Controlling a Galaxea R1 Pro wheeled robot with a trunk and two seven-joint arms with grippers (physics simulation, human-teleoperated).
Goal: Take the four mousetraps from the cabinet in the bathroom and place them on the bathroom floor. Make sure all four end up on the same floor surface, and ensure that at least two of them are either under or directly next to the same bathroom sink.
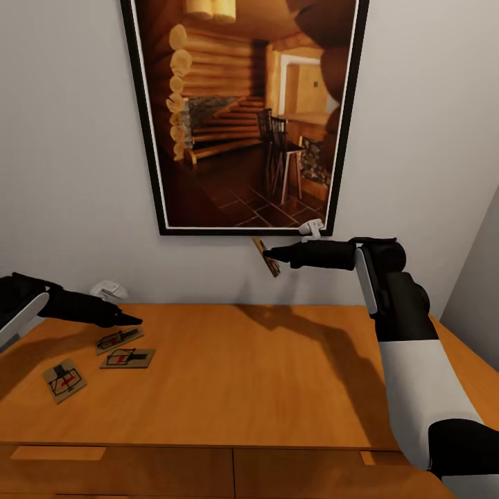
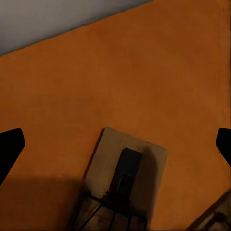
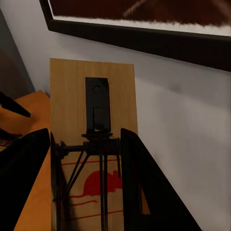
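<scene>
Right pincer (image 1: 270,255) — clamped on one trap (image 1: 267,258), lifted near the wall. Left pincer (image 1: 133,320) — apart over three traps (image 1: 119,339) on the cabinet (image 1: 263,374). You lower the left one to grasp a second trap next.

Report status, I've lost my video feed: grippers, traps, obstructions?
Right gripper shut on one mousetrap, raised near framed picture. Left gripper open above three mousetraps on cabinet top. No obstruction seen.

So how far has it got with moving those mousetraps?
Barely started. None is on the floor yet. The right gripper holds one mousetrap lifted above the cabinet top. Three more lie on the cabinet, with the open left gripper just above them. All four must reach the bathroom floor.
</scene>
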